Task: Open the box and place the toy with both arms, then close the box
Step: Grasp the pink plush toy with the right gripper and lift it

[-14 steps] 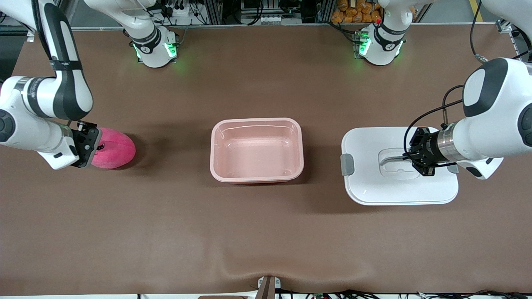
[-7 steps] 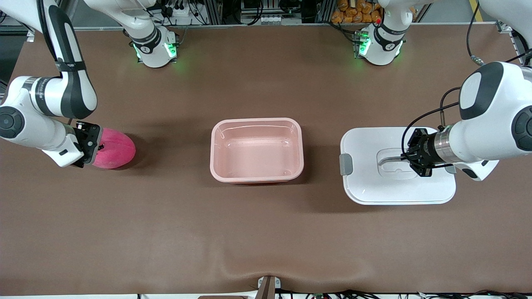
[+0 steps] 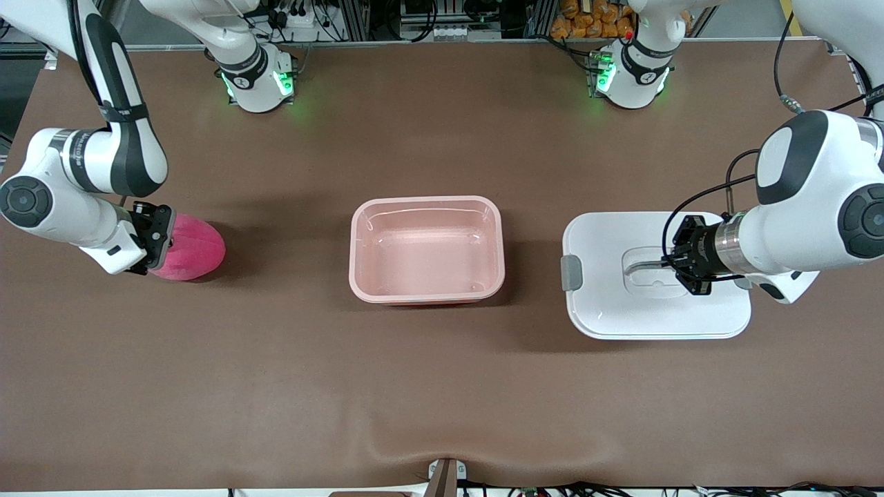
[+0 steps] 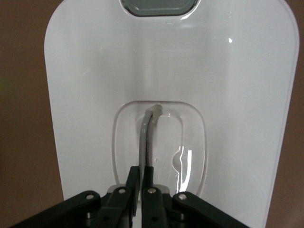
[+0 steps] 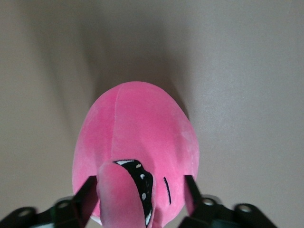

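- I have the right gripper (image 3: 160, 238) down at the pink plush toy (image 3: 195, 247), which sits on the table toward the right arm's end, well apart from the box (image 3: 427, 250). Against the frames a second back, the wrist has swung in closer around the toy, and the fingers, earlier spread wide, are now narrowing onto it.
- Right wrist view: one finger (image 5: 87, 195) on each flank of the toy (image 5: 135, 156), touching or nearly so. I judge the grasp forming, not yet firm. The front view hides this contact under the wrist.
- Left gripper (image 3: 673, 265) is pinched tight on the grey handle (image 3: 644, 267) of the white lid (image 3: 656, 276). The lid has drifted slightly toward the box since a second ago, so I read it as held, not parked.
- Left wrist view shows the handle (image 4: 145, 142) as a thin bail running into the closed fingertips, and a grey clip (image 4: 159, 5) at the lid's edge; whether the lid is lifted I cannot tell from it.
- The box is open and empty at table centre. Toy placement is next, closing after.
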Controlling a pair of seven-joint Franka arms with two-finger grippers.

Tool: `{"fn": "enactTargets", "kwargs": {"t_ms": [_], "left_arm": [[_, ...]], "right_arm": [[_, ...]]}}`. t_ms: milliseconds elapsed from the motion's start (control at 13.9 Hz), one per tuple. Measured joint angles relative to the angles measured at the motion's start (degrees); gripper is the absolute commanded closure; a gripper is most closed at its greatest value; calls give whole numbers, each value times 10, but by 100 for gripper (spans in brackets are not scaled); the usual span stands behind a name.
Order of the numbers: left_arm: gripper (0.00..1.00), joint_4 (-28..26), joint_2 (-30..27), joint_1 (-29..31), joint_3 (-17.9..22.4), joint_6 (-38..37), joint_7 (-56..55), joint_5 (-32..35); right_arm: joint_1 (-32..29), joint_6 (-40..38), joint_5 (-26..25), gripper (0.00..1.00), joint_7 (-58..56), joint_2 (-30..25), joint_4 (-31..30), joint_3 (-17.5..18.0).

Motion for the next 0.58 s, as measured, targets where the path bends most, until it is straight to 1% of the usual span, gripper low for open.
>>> {"fn": "enactTargets", "kwargs": {"t_ms": [72, 360, 577], "left_arm": [[100, 0, 0, 0, 0, 0, 0, 0], [100, 0, 0, 1, 0, 0, 0, 10], [100, 0, 0, 1, 0, 0, 0, 10]], "right_arm": [[0, 1, 0, 100, -11, -1, 0, 0], [-2, 2, 1, 100, -21, -11, 0, -1], [-13, -7, 22, 100, -19, -19, 1, -2]]}}
